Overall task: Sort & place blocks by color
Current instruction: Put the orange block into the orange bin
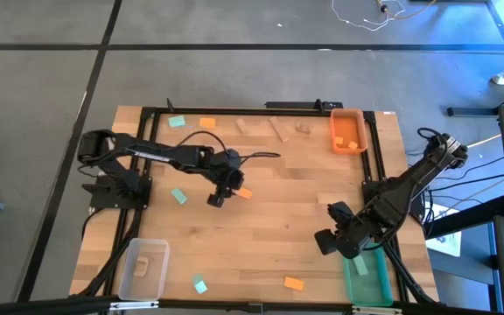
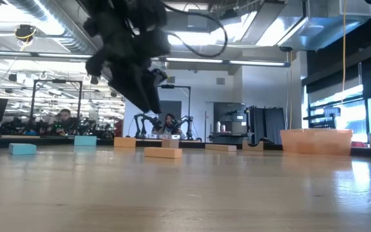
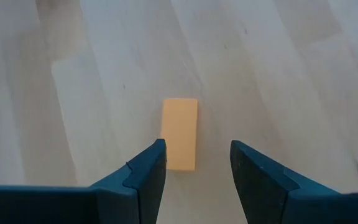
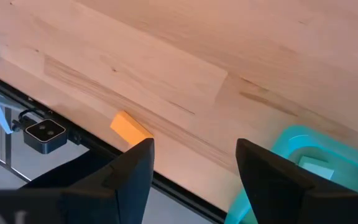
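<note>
While the left gripper (image 3: pixel 194 171) hovers with fingers spread, a flat rectangular orange block (image 3: pixel 180 133) lies just ahead on smooth wood.

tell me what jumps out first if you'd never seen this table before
The left tool hangs open over a single orange block near the middle of the table, the block lying just ahead of the gap between its fingers. Three bins sit near the corners: an orange bin at the far right, a green bin at the near right with the right tool open beside it, and a clear bin at the near left.
</note>
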Motion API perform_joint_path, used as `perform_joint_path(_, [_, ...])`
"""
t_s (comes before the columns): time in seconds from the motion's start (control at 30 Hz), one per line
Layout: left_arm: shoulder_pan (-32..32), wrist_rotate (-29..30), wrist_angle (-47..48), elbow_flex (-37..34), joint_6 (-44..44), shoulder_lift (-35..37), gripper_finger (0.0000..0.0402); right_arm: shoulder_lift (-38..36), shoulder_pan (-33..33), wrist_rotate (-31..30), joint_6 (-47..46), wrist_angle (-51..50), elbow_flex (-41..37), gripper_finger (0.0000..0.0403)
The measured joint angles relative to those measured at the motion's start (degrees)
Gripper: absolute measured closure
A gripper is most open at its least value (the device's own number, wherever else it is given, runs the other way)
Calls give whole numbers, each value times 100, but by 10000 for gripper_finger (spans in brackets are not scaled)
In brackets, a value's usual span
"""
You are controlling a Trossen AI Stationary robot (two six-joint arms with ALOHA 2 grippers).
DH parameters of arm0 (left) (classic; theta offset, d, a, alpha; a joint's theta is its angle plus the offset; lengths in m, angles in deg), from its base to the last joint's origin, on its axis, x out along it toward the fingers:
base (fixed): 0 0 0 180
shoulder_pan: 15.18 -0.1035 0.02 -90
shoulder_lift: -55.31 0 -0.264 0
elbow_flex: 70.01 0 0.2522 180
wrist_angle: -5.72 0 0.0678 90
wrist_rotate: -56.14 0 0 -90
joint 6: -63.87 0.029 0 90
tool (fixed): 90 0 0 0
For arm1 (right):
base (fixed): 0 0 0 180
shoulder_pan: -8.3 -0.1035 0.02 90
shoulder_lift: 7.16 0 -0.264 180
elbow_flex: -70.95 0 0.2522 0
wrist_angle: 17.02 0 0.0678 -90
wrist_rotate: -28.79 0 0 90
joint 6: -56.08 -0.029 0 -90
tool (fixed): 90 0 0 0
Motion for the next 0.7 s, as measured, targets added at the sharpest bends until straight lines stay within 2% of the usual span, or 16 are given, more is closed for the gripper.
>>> perform_joint_path(0.33, [2,88,-467,0,7,-729,233,2,0,0,2,0,0,176])
perform_joint_path(0.5, [1,370,-687,0,97,-839,233,2,0,2,0,0,-2,176])
perform_joint_path(0.7, [2,314,-674,-2,159,-844,233,2,0,4,-4,0,-2,176])
